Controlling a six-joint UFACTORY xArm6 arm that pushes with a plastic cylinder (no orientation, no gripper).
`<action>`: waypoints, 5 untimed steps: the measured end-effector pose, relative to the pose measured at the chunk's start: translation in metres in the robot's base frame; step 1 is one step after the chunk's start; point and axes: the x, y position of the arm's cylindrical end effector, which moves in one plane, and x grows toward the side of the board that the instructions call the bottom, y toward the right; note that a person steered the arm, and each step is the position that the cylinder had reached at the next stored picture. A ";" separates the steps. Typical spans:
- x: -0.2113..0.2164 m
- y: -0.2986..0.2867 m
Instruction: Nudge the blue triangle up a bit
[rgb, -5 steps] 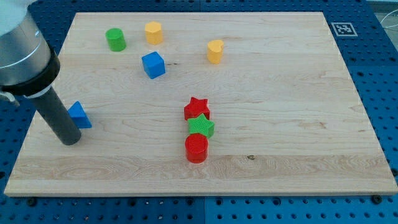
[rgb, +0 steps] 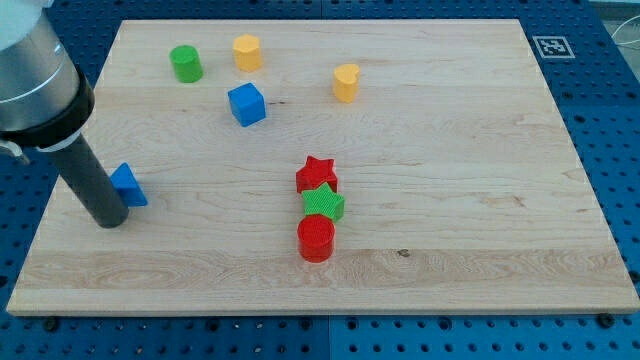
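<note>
Pale wooden board (rgb: 450, 190) lies on a blue pegboard table (rgb: 610, 150), with a small black-and-white marker tag (rgb: 551, 46) at the board's upper right corner. At the view's left edge my dark rod slants down from a grey cylindrical arm housing (rgb: 35, 75), and my tip (rgb: 108, 224) rests on the board near its lower left. It has no jaws and holds nothing.

Just to the right of the rod, and slightly above the tip, sits the small blue triangle block (rgb: 127, 185); the rod overlaps its left edge, so I cannot tell whether they touch.

Farther out, toward the top, are a blue cube (rgb: 246, 104), a green cylinder (rgb: 185, 63), a yellow cylinder-like block (rgb: 247, 51) and a yellow heart-shaped block (rgb: 346, 82). Near the board's middle, three blocks stand in a tight column: a red star (rgb: 317, 175), a green star (rgb: 323, 204) below it, and a red cylinder (rgb: 316, 238) at the bottom.
</note>
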 end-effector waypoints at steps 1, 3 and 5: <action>0.000 0.000; -0.015 0.000; -0.036 0.000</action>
